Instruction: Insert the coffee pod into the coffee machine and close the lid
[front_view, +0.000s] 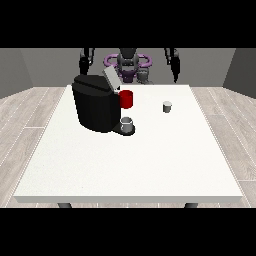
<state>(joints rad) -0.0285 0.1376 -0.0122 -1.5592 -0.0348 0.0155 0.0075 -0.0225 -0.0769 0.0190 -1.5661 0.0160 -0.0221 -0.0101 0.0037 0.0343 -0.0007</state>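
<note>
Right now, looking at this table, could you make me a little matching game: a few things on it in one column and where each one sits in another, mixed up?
Things:
1. coffee machine
2. red cup
3. coffee pod
4. grey cup

Places:
A. alone on the table's right part
B. on the machine's base, under its spout
C. left of the table's middle, lid raised
D. fixed to the machine's right side

Pairs: 1-C, 2-D, 3-A, 4-B

Unreadable from my station: fingers of both hands, too small.
</note>
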